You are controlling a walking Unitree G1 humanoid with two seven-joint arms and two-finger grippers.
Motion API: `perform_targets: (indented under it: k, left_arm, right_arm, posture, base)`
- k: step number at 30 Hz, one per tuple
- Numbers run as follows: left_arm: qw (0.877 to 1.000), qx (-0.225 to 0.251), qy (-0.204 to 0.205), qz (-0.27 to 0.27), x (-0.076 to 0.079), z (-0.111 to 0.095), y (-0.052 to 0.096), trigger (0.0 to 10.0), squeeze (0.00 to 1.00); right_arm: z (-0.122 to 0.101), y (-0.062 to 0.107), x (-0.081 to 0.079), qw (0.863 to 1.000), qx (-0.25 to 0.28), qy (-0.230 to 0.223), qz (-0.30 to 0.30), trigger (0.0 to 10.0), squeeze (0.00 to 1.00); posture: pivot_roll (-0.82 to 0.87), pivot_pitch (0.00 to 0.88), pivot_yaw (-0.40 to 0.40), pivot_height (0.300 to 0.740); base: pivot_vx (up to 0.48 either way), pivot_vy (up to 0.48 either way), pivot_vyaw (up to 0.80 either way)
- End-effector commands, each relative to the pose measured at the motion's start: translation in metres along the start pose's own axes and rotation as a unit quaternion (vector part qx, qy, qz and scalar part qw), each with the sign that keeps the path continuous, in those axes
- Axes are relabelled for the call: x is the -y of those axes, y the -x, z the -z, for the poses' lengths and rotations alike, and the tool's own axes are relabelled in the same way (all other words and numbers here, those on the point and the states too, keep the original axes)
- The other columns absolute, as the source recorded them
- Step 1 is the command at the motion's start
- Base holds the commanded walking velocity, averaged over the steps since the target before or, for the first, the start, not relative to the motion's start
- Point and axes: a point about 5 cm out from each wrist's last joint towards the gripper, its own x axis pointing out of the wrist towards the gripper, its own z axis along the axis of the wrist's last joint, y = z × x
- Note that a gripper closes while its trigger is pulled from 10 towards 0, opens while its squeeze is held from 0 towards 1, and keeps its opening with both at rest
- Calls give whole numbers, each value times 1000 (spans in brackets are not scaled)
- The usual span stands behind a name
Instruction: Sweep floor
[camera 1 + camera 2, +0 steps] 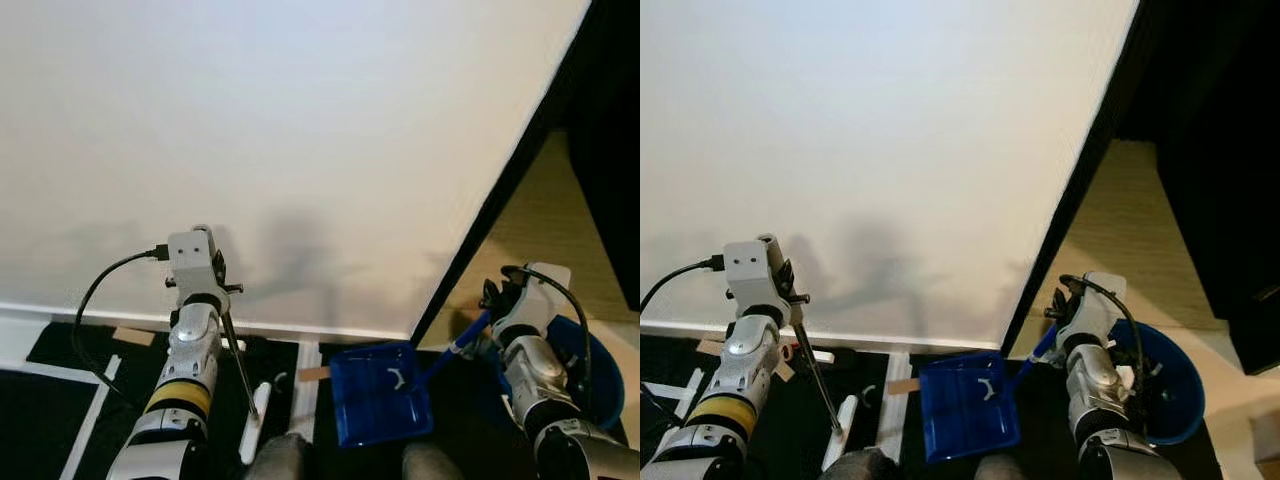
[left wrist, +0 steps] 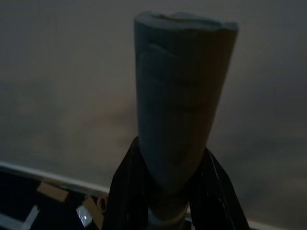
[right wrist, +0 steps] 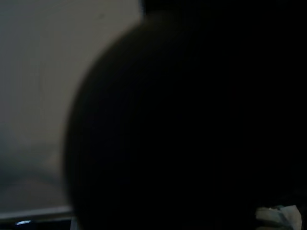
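So we're mid-sweep, standing right up against a white wall (image 1: 300, 150). Our left gripper (image 2: 168, 191) is clenched around the grey broom handle (image 2: 180, 110), and the thin rod (image 1: 240, 365) runs down toward the dark floor (image 1: 60, 410) at about 6 o'clock from the wrist. Our right gripper (image 1: 492, 318) is by the blue dustpan's stick, can't tell if the fingers are actually squeezing it. The blue dustpan (image 1: 380, 390) sits on the floor at 3 o'clock from the broom tip, with a blue bin (image 1: 1165, 385) at 3 o'clock of our right arm. Looks like the gather step: next we'd drag the bits of tape (image 1: 312, 373) by the baseboard toward the pan mouth, keeping the pan flat.
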Motion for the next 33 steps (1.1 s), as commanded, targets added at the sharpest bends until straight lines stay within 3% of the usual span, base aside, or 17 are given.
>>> perform_targets:
  k: [1, 9, 14, 26, 33]
  left_arm:
    - [1000, -16, -14, 0, -4, 8, 4, 10000, 0]
    - [1000, -10, -19, 11, -3, 6, 4, 10000, 0]
    - [999, -9, -41, 23, 0, 6, 5, 10000, 0]
    - [999, -7, -36, 29, 5, 5, 6, 10000, 0]
    - [999, -4, -34, 10, 1, 4, 4, 10000, 0]
  right_arm:
    - [-2, -1, -3, 1000, 8, -10, -1, 10000, 0]
    - [-1, -1, -3, 1000, 7, -12, 1, 10000, 0]
    - [-1, 0, -3, 1000, 7, -13, 3, 10000, 0]
    - [1, 2, 0, 1000, 7, -17, 11, 10000, 0]
    - [1, 3, 6, 999, 10, -28, 27, 10000, 0]
  posture:
    - [86, 0, -10, 740]
    - [87, 0, -9, 740]
    - [86, 0, -7, 740]
    - [81, 0, -1, 740]
    - [78, 0, -1, 740]
  base:
    - [0, 480, 0]
    - [0, 120, 0]
    - [0, -446, 0]
    - [0, -480, 0]
    - [0, -44, 0]
